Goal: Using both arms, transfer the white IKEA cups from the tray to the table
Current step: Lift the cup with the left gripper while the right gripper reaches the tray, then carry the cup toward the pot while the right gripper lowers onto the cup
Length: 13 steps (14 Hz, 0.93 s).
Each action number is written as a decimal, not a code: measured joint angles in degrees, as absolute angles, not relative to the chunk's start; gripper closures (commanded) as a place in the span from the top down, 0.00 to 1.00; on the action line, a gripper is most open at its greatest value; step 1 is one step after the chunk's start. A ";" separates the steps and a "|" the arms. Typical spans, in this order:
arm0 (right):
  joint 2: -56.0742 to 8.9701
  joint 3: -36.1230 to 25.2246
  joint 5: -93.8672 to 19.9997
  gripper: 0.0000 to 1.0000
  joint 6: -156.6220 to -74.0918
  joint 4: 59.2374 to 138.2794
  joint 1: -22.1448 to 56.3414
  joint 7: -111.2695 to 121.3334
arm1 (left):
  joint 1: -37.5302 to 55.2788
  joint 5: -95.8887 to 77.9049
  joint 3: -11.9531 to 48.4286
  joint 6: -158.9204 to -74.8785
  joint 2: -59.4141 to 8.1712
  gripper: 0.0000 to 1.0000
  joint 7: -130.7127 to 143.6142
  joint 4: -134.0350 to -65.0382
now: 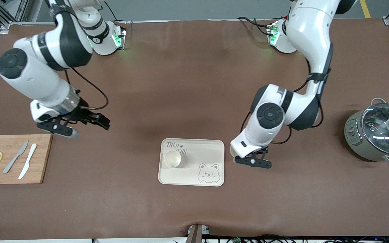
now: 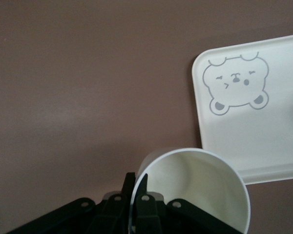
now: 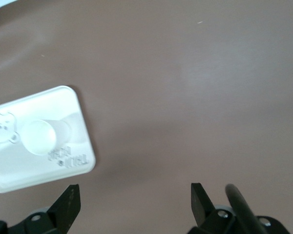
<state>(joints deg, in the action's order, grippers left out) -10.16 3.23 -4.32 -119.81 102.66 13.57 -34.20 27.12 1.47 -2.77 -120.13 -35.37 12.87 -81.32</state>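
Observation:
One white cup [image 1: 172,158] stands upright on the cream bear tray [image 1: 211,152], in the corner by the printed words. My left gripper [image 1: 245,158] hangs just off the tray's edge toward the left arm's end. It is shut on the second white cup [image 2: 193,190], pinching its wall at the rim, one finger inside and one outside. In the front view only a sliver of that cup [image 1: 232,152] shows under the wrist. My right gripper [image 1: 83,126] is open and empty over bare table near the cutting board. The right wrist view shows the tray [image 3: 19,178] and its cup [image 3: 39,137].
A wooden cutting board [image 1: 42,158] with two lemon slices and two knives lies at the right arm's end. A grey-green pot with a glass lid [image 1: 378,135] stands at the left arm's end. The bear drawing [image 1: 208,173] is on the tray's near corner.

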 measured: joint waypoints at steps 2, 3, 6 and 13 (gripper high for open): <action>-13.36 3.23 -4.32 1.00 -124.12 102.43 17.06 -40.16 | 24.42 1.47 -2.73 -125.89 -30.76 0.00 9.07 -89.46; -16.23 3.21 -4.16 1.00 -126.57 101.72 19.63 -44.53 | 21.75 1.47 -2.30 -130.62 -27.68 0.00 5.85 -96.08; -21.39 3.14 -0.24 1.00 -127.54 98.16 22.85 -52.62 | 13.53 1.47 2.79 -137.48 -23.25 0.00 0.57 -105.86; -32.86 2.98 3.89 1.00 -127.90 87.87 26.98 -63.23 | -23.10 1.47 32.91 -145.99 -16.57 0.00 -9.58 -122.02</action>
<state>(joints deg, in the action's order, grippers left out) -32.86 2.98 3.89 -127.90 87.87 26.98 -63.23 -23.10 1.47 32.91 -145.99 -16.57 -9.58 -122.02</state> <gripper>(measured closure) 0.000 0.965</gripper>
